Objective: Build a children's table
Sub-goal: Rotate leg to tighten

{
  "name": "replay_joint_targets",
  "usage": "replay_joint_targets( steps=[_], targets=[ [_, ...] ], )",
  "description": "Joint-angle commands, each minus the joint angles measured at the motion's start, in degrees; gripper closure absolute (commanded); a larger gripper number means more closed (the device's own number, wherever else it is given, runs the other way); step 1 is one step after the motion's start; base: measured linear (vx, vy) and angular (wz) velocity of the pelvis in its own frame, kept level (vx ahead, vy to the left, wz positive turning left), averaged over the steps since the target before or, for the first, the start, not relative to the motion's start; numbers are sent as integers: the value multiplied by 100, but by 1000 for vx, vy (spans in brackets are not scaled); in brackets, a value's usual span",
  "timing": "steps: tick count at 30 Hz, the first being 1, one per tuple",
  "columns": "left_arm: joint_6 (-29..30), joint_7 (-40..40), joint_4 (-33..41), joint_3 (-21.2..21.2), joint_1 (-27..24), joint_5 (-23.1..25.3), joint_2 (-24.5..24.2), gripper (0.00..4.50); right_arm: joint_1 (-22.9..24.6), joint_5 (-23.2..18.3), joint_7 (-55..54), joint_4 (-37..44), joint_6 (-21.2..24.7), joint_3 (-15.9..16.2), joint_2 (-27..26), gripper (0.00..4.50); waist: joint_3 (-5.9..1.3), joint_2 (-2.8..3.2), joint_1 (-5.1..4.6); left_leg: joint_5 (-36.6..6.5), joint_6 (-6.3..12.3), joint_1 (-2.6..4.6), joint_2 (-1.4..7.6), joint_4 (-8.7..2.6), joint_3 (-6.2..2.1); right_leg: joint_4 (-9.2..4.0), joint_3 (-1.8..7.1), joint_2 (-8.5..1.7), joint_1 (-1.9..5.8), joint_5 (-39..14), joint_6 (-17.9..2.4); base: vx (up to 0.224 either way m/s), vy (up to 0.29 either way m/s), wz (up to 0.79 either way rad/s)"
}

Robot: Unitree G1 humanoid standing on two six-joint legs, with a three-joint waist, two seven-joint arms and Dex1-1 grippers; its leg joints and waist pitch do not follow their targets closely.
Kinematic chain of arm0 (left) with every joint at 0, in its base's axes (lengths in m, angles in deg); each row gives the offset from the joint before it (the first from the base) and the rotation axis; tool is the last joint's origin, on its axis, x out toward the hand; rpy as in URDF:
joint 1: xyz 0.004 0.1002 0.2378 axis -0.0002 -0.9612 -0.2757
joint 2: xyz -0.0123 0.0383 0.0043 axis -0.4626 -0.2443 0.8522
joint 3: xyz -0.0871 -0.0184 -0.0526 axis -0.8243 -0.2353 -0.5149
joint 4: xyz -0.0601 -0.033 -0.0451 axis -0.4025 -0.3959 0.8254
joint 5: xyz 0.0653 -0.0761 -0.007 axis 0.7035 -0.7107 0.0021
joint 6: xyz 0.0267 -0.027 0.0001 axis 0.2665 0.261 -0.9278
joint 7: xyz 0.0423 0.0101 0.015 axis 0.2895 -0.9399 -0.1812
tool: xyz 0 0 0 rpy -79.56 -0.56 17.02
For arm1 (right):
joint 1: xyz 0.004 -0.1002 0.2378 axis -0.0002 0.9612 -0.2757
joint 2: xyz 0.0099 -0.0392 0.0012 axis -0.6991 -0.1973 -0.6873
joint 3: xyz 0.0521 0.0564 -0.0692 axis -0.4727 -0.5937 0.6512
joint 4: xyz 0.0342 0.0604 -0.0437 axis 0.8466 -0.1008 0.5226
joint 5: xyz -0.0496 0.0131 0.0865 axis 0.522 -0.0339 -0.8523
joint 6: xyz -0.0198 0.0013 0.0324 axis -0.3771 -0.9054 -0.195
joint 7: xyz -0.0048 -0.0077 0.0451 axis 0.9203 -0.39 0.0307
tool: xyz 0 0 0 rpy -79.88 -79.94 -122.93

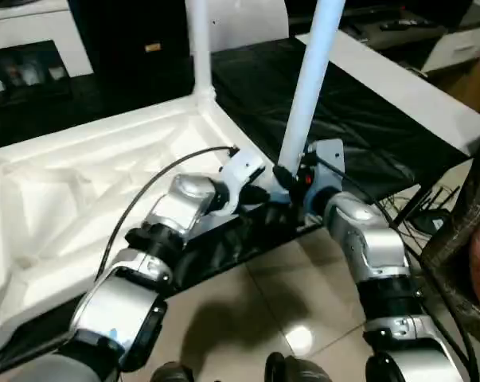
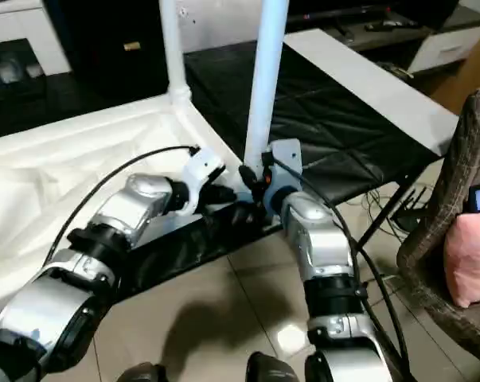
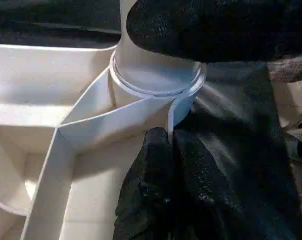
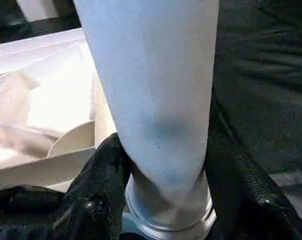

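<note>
The white tabletop [image 1: 80, 199] lies ribbed side up on the black work table [image 1: 359, 135]. One white leg [image 1: 198, 48] stands upright in the far corner socket. A second leg [image 1: 311, 79] stands in the near right corner socket [image 3: 156, 80]. My right gripper [image 1: 291, 179] is shut on the second leg's base, with a black finger on each side of it [image 4: 98, 195]. Just beside that socket, my left gripper [image 3: 170, 142] is shut on the tabletop's thin side wall.
A long white board [image 1: 399, 87] lies along the work table's right side. A brown armchair [image 2: 454, 183] with something pink on it [image 2: 470, 255] stands at the right. A white cabinet [image 1: 25, 48] is at the back left. Cables hang under the table edge above the tiled floor [image 1: 263, 310].
</note>
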Motion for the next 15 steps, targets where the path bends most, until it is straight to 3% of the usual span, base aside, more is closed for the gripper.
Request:
replay_joint_targets(
  steps=[1,5,8,9,10,14,15],
  targets=[
    [-189,-100,254,47,208,-53,248,450,54,-245,442,38,128,583,-500,188,-480,-17,26,-1372,307,-6,77,-456,71,-383,255,-283,366,-2099,-962,0,0,0],
    [-353,228,410,156,-17,-10,38,450,348,-146,758,384,-78,779,-197,147,-519,-4,63,-856,533,-4,75,-423,122,-326,327,-305,373,-1489,-1217,0,0,0],
    [-471,551,545,239,-198,-44,-135,450,535,-210,943,601,-160,732,-4,142,-556,-17,105,-418,741,-51,69,-395,132,-253,332,-306,436,-1028,-1303,0,0,0],
    [-550,723,604,285,-285,-48,-233,450,613,-257,1026,699,-182,685,102,107,-573,-20,112,-280,810,-46,71,-381,139,-224,344,-309,428,-832,-1365,0,0,0],
    [-627,811,623,315,-322,-42,-280,450,649,-275,1087,743,-216,673,159,107,-576,-17,129,-156,861,-61,60,-370,150,-209,337,-296,438,-733,-1392,0,0,0],
    [-1135,1474,692,476,-543,-21,-650,450,946,-378,1731,1109,-426,611,702,83,-550,-5,201,-366,826,-18,97,-386,193,-249,347,-290,415,-999,-1344,0,0,0],
    [-1391,1842,678,557,-607,-12,-846,450,1155,-482,2172,1368,-509,628,1031,68,-550,-67,197,-412,794,-13,100,-389,206,-260,347,-273,422,-1083,-1290,0,0,0]
  ],
)
